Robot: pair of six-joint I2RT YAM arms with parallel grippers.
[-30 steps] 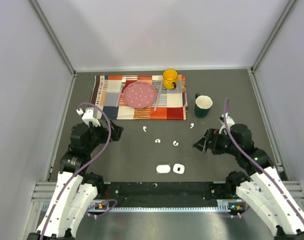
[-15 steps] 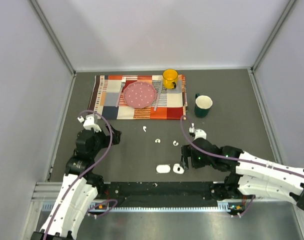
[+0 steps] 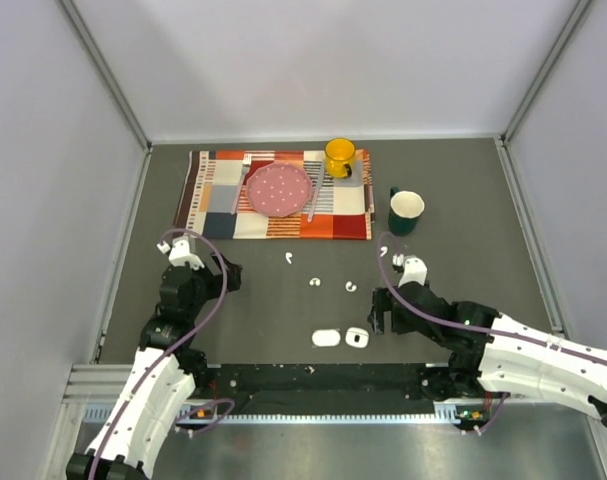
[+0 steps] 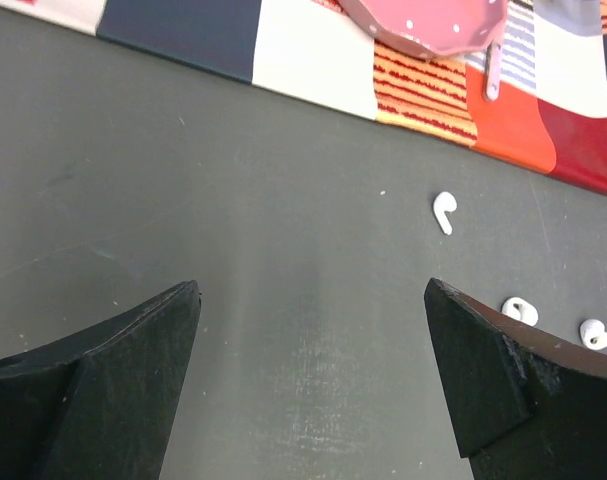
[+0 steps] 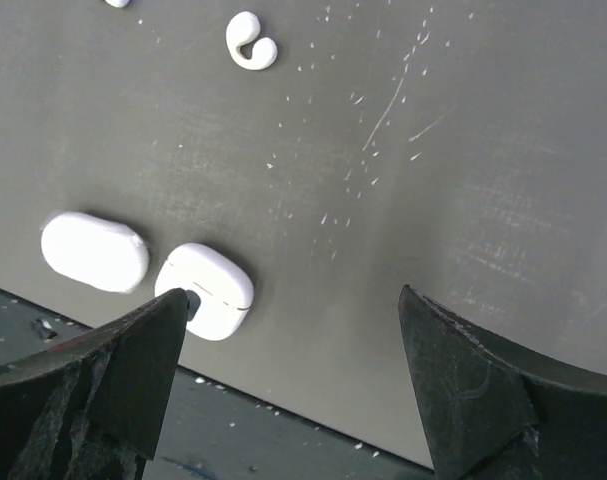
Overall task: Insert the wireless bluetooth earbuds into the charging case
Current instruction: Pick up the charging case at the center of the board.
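The dark bench (image 3: 463,180) fills the middle of the overhead view. At its far side lies a checked placemat (image 3: 213,190) carrying a pink plate (image 3: 278,188) and a yellow mug (image 3: 340,157). A green mug (image 3: 406,211) stands just off the mat's right edge. Only this view takes in both mugs and both arms at once.

The left pincer (image 4: 311,290) hangs over bare bench left of centre, its fingers spread wide with nothing between them. Its wrist camera shows the mat's near edge, the plate's rim and three earbuds (image 4: 444,212) lying loose ahead and to the right, but neither case.

The right pincer (image 5: 293,300) is also spread apart and holds nothing, low over the near part of the bench. Its camera shows what the left one misses: two white charging cases (image 5: 94,251) side by side by the bench's near edge. One case lies just beside the finger at the left of that view; whether they touch I cannot tell. One earbud lies beyond the cases. From above, four earbuds show on mid-bench, well apart from the cases.
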